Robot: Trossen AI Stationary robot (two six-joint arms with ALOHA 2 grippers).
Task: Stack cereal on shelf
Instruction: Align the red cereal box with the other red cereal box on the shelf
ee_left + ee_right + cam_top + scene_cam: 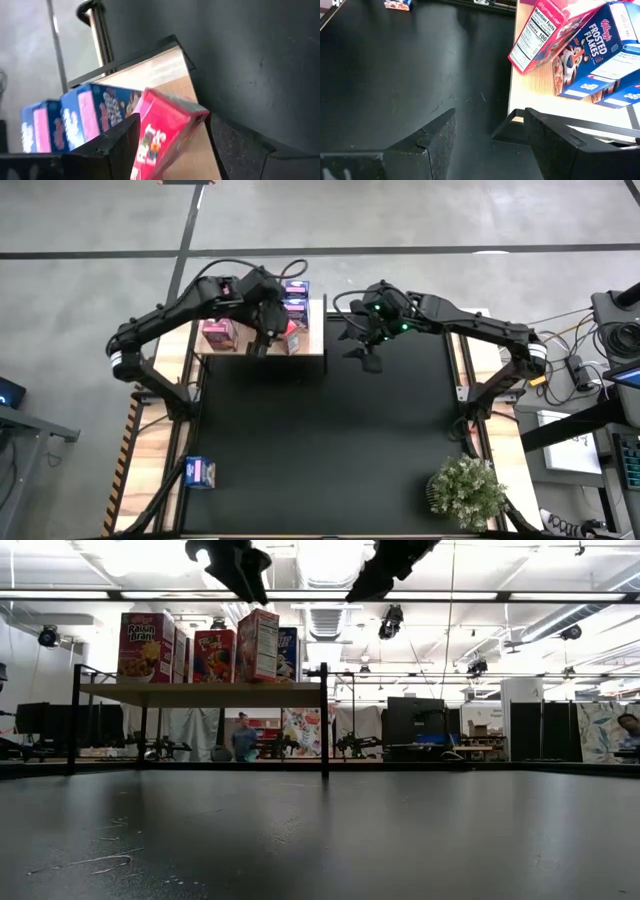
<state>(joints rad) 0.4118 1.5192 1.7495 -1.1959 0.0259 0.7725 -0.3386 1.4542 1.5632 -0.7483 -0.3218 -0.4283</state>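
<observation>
The pale wooden shelf (316, 330) stands at the table's far left and holds several cereal boxes. They include a Raisin Bran box (146, 645), blue boxes (85, 117) and a blue Frosted Flakes box (592, 47). A pink box (167, 127) stands tilted near the shelf's right end, its bottom edge on the plank, and leans toward the Frosted Flakes box. It also shows in the low view (259, 644). My left gripper (272, 338) hangs open just above this pink box, a finger on either side. My right gripper (365, 352) is open and empty over the black mat, right of the shelf.
One more blue box (201, 472) lies at the table's near left edge. A potted plant (466, 490) stands at the near right corner. The black mat (330, 440) spreads between them. A dark post (324, 720) marks the shelf's right end.
</observation>
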